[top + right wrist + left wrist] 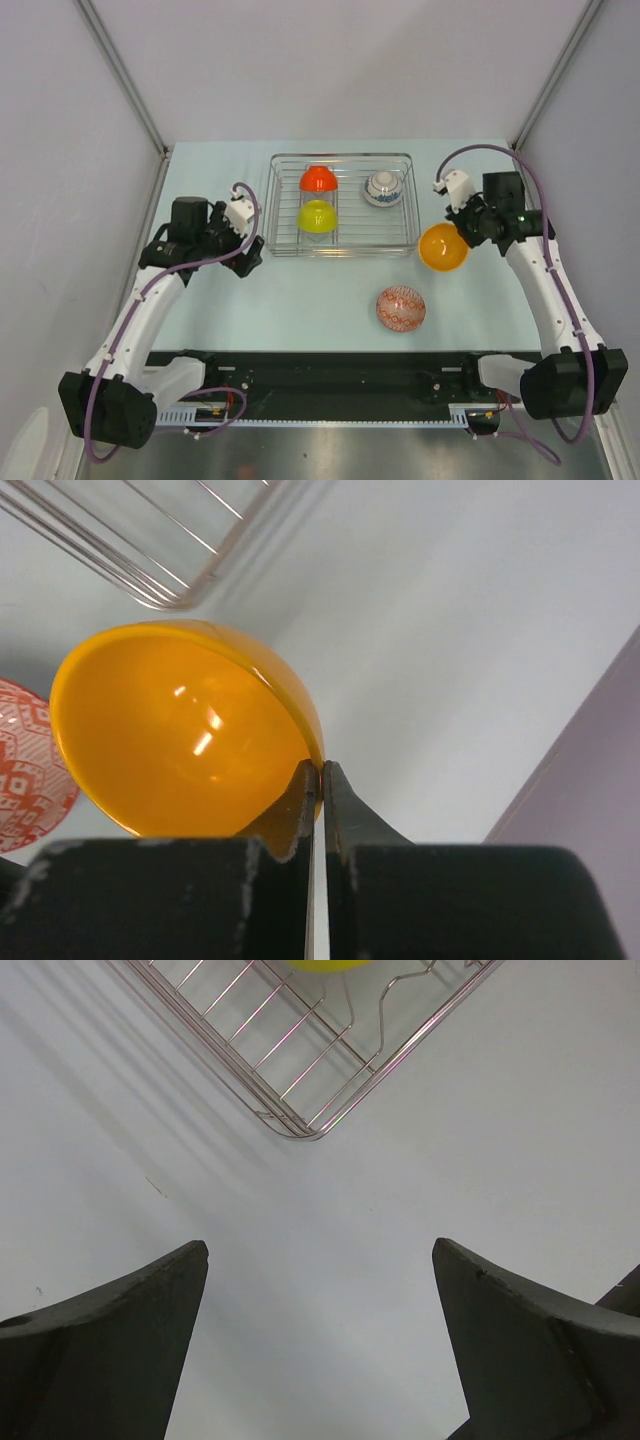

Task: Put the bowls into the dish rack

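holding three bowls (316, 215) — dish rack (343, 157); right gripper (321, 772) pinches orange bowl (180, 750) — left gripper (320, 1246) wide

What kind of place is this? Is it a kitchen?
Likely a robot test booth, not a real kitchen: a left arm and right arm are bolted to the table holding a dish rack, and plain grey panels wall it in.

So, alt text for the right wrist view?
Black jaws of the right gripper pinch the rim of a glossy orange bowl. Behind it: the corner of a silver wire dish rack, top left, and a red patterned bowl, far left.
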Tool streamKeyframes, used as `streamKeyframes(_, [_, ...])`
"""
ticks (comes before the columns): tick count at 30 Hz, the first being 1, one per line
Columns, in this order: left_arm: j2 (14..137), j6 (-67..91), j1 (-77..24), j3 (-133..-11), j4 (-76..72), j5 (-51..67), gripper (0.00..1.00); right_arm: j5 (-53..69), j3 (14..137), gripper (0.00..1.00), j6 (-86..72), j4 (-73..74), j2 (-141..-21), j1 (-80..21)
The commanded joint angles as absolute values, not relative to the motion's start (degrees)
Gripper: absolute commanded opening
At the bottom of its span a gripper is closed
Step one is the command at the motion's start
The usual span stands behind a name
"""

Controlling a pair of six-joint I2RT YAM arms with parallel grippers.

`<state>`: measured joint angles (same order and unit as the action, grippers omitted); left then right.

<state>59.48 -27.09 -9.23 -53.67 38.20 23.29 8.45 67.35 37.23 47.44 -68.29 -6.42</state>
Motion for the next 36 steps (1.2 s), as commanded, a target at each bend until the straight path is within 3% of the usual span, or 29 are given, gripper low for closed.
streamKeyframes(1, [58.36,-28.04,-9.05,-52.82,36.13,25.84,1.0,14.15,64.44,0.0,40.6,47.55,-67.67,-0.45])
streamKeyframes(13, [58.27,-28.12,-9.05,-52.47,36.3,26.11,1.0,19.5,57.57,0.0,42.8,40.87,-77.43,12.12])
streamKeyframes(26, [58.18,-28.04,-9.05,-52.03,36.03,26.54,1.0,20.3,56.51,0.05,46.58,40.69,-83.76,16.26])
streamKeyframes(36, [58.1,-27.95,-9.05,-51.94,36.12,26.54,1.0,19.69,56.86,0.36,47.02,40.87,-83.06,16.79])
